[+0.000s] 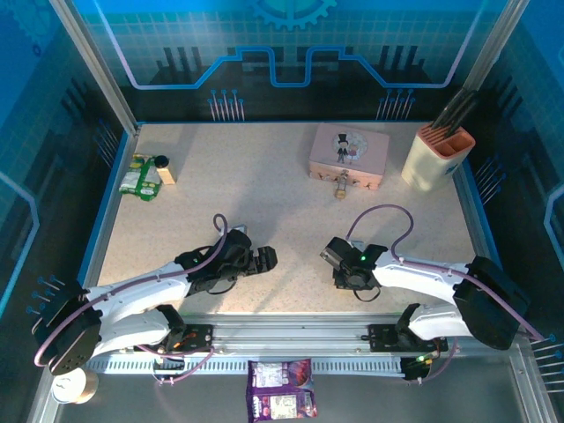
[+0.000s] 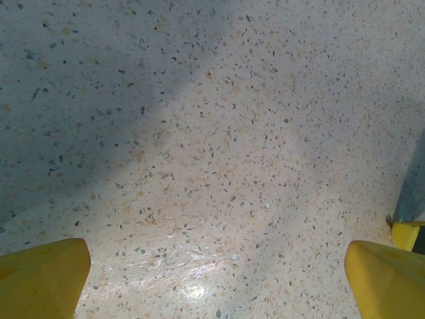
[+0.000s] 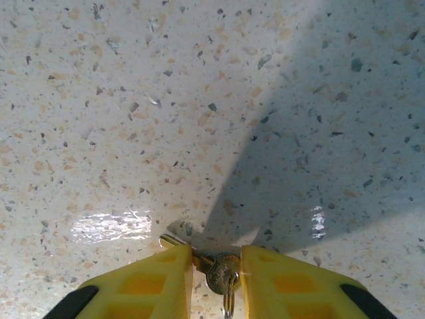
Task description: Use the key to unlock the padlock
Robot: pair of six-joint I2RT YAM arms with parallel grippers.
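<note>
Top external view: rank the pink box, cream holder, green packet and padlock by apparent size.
1. pink box and cream holder: about alike, too close to rank.
2. green packet.
3. padlock, smallest, at the box's front edge.

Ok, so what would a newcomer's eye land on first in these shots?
Probably the pink box at the far side of the table, with the small padlock at its front edge. Then the right hand in its wrist view, with its yellow fingers closing on the key down at the speckled surface. The left hand is open over bare table.
</note>
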